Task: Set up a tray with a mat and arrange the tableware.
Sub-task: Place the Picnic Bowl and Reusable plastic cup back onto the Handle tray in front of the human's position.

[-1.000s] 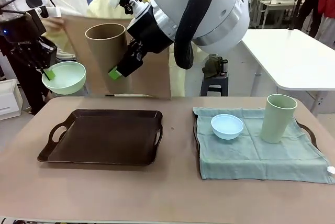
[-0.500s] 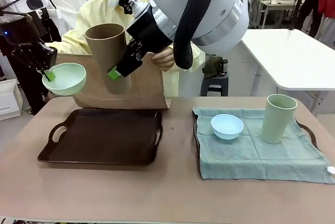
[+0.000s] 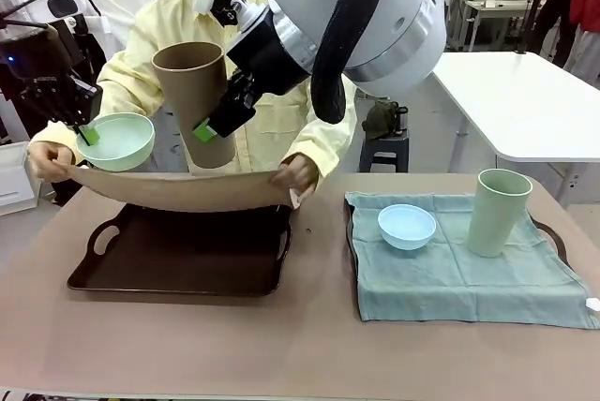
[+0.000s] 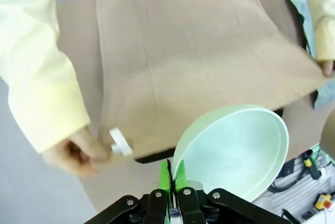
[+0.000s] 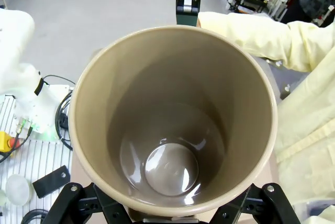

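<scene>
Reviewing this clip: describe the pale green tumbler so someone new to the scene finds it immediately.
Start at the table's right half, where a teal cloth covers a dark tray. The pale green tumbler stands upright near the cloth's far right corner, right of the light blue bowl. It is the only tall cup resting on the table; the brown tumbler is held aloft by the right end effector.

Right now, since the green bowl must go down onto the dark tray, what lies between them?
In the front view, the brown mat, stretched between the person's hands, hangs between the green bowl and the dark tray.
</scene>
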Robot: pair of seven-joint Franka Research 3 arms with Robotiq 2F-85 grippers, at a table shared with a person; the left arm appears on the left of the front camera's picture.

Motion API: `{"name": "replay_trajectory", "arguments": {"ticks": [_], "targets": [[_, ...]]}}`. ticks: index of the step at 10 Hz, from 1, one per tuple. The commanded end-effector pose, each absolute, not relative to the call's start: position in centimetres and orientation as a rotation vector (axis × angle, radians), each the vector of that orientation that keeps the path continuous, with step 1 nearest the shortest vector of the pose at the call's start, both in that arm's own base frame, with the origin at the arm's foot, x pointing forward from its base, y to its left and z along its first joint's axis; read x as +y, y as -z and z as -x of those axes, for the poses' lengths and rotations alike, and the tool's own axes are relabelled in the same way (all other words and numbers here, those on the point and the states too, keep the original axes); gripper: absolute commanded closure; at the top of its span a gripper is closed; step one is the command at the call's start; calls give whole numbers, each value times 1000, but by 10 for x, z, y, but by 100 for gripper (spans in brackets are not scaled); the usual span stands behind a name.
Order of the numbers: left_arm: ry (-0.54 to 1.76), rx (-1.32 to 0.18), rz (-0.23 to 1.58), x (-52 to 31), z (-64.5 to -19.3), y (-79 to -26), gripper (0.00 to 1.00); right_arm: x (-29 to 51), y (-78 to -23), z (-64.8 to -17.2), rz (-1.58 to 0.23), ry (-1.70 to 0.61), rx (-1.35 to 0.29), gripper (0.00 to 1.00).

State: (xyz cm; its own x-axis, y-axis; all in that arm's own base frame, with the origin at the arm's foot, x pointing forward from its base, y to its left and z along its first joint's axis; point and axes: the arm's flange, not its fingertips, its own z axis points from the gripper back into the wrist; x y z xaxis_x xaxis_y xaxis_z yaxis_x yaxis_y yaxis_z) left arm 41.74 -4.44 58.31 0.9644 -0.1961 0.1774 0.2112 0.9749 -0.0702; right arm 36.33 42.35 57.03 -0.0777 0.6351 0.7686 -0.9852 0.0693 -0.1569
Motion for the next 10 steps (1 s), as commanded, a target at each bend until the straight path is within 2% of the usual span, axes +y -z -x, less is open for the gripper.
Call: {"name": "replay_trajectory", "arguments": {"ticks": [1, 10], "targets": [[226, -176, 89, -43, -418, -583, 100, 424, -570, -364, -538, -1463, -845, 100], [226, -176, 89, -43, -418, -583, 100, 424, -570, -364, -538, -1463, -845, 100]]}}
